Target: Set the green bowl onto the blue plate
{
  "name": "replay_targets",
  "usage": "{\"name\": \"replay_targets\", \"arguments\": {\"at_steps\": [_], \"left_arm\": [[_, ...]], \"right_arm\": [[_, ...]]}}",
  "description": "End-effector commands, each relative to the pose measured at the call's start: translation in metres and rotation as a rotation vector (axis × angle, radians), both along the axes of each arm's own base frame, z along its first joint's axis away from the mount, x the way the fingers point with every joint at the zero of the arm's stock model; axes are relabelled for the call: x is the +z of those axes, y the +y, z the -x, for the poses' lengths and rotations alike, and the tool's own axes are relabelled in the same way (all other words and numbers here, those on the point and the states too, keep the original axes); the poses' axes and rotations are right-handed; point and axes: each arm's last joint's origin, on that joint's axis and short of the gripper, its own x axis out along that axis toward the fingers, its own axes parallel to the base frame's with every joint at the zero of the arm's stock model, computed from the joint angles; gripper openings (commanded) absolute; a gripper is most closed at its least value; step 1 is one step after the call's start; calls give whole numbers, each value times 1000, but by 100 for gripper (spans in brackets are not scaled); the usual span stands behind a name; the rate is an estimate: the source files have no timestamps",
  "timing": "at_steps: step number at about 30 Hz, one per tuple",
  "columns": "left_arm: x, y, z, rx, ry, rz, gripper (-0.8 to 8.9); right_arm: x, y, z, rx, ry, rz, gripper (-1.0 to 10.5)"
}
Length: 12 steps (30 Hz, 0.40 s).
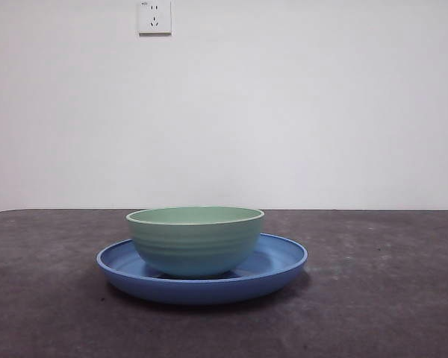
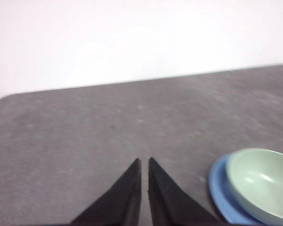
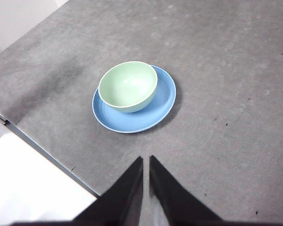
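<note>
The green bowl (image 1: 195, 240) sits upright on the blue plate (image 1: 284, 261), off-centre, seemingly touching the plate's rim. Both claws, left (image 2: 144, 162) and right (image 3: 146, 160), are clenched and empty, well apart from the plate above the table (image 3: 236, 117).

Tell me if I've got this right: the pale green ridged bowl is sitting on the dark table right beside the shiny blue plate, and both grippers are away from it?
Not quite. The pale green ridged bowl sits on the shiny blue plate, not beside it; the front view shows this. Both the left gripper and right gripper are indeed away from it.
</note>
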Motion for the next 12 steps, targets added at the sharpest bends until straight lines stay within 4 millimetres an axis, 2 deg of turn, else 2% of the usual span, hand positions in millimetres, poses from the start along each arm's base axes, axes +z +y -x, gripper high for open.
{"name": "replay_targets", "arguments": {"at_steps": [1, 6, 12], "left_arm": [[-25, 2, -13, 48, -35, 18, 24], [-72, 6, -26, 109, 5, 54, 24], [-103, 11, -28, 213, 67, 87, 24]], "right_arm": [[4, 0, 1, 11, -22, -1, 20], [4, 0, 1, 11, -23, -1, 20], [4, 0, 1, 11, -23, -1, 20]]}}
